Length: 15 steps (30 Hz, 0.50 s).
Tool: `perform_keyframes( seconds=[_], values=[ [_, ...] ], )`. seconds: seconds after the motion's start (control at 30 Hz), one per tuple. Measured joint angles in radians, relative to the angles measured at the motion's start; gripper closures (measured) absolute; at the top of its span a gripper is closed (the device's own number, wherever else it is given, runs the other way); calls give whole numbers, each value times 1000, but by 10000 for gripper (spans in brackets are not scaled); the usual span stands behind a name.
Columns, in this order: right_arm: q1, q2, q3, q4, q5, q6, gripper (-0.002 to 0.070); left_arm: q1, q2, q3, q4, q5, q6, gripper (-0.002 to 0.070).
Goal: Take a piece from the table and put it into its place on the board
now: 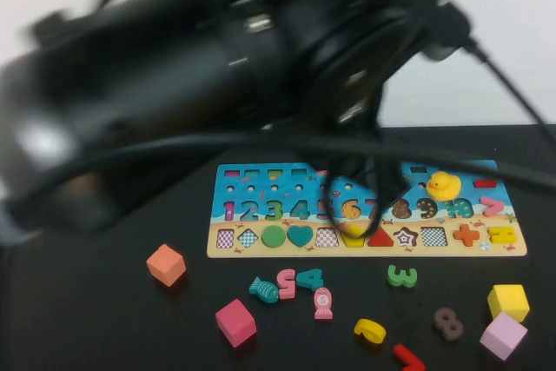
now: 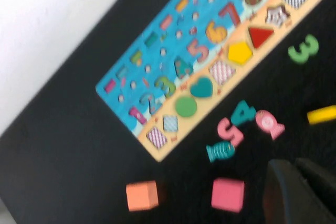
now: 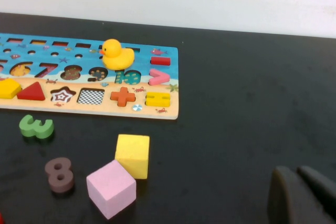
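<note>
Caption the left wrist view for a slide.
Yellow pentagon seated in the puzzle board; shut left gripper above loose pieces; right gripper parked.

table (image 3: 252,103): matt black, smooth, faintly scuffed
board (image 3: 157,113): wood, printed matt colours, pale bare edge
piece (image 2: 239,52): yellow painted wood, smooth
duck (image 3: 116,55): glossy yellow plastic
pink cube (image 3: 111,188): painted wood, matt

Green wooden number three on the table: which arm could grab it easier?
Probably right. The green wooden number three lies toward the right side; the right gripper, shut, sits low there. The left gripper, shut, hangs high above the table.
</note>
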Motion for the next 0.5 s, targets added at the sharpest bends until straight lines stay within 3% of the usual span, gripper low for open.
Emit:
perform_keyframes(
  seconds=[0.27,0.5],
  values=[
    [0,0,0,0,0,0,657,19,-128,134,-30,0,10,676],
    [0,0,0,0,0,-2,657,187,-201,210,-150,-16,79,676]
  ],
)
